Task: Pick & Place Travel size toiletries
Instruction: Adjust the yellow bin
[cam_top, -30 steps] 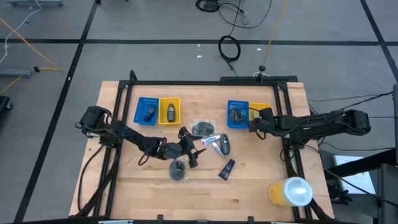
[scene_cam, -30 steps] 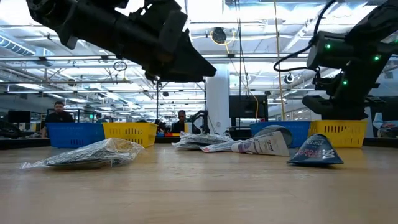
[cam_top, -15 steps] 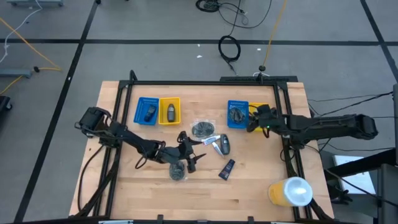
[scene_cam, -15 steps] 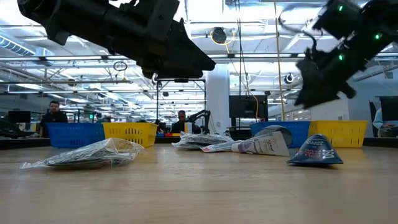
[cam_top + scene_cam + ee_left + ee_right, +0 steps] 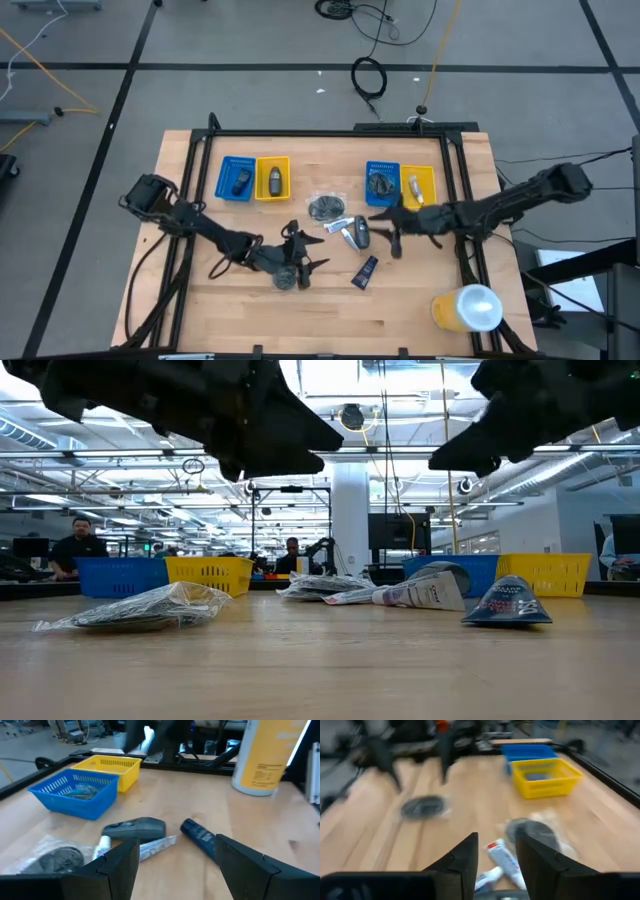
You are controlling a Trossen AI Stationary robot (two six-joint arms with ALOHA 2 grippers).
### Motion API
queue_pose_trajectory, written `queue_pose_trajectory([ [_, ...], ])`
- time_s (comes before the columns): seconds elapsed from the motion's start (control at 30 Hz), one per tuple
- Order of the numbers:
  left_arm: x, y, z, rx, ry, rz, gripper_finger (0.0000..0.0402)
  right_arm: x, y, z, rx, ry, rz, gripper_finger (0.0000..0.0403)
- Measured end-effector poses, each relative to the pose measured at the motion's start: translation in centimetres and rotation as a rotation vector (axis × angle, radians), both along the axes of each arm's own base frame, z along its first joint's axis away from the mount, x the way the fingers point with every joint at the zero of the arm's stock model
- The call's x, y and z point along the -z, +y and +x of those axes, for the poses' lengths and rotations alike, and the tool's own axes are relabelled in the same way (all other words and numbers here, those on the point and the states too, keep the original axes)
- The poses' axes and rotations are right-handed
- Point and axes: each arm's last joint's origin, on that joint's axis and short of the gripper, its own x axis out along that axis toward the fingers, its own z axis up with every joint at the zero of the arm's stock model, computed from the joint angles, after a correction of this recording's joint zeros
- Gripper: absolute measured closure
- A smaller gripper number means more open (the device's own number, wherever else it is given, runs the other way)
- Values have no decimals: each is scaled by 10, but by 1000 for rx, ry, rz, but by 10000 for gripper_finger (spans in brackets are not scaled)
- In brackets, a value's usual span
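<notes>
While four items already lie sorted in the trays, the left gripper hangs with its fingers spread and empty directly above a clear-wrapped disc near the table's front. The left wrist view confirms the wide gap between the two dark fingers, with nothing held.

The right gripper is also parted and empty, reaching in toward the middle of the table, close beside the dark grey oval piece and the two white tubes that lie next to it. Its wrist view looks past its own fingers onto those tubes.

Further out, a second wrapped disc sits just behind that group, and the dark blue tube lies alone nearer the front edge.

At the back of the table, the left blue tray holds a dark oval piece, the left yellow tray an oval item, the right blue tray a dark item, and the right yellow tray a small pale tube.

By my reckoning the job is roughly half done: four pieces binned, six loose on the wood. The likely next picks are the front disc for the left arm and the oval or a white tube for the right.
</notes>
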Motion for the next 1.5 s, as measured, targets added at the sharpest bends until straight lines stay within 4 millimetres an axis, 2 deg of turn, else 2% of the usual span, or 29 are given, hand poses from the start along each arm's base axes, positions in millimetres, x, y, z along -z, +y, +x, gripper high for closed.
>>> queue_pose_trajectory([
  [0.13,0,-10,-4,21,-6,-38,144,15,20,7,-167,43,-127,288],
  [0.23,1,-18,-8,41,-1,-49,144,26,31,13,-304,58,-130,288],
  [0.4,3,-23,-11,45,17,-46,144,38,33,24,-298,41,-157,267],
  [0.53,10,-14,-12,-73,71,-39,144,42,34,33,-263,76,-214,227],
  [0.63,15,6,-8,-231,86,-34,144,40,34,38,-220,76,-251,196],
  [0.73,15,40,0,-338,96,-143,144,37,35,39,-224,64,-265,173],
  [0.83,16,86,11,-317,131,-299,144,35,35,39,-228,57,-262,163],
  [0.97,19,144,13,-347,177,-387,144,35,37,38,-233,61,-257,162],
  [1.1,23,184,7,-354,231,-437,144,37,36,37,-236,82,-261,169],
  [1.2,33,195,5,-295,292,-518,144,37,36,37,-233,88,-251,173],
  [1.4,53,192,9,-303,328,-513,144,37,36,36,-232,90,-241,175],
  [1.5,55,190,10,-295,326,-511,144,37,36,36,-232,90,-241,175],
])
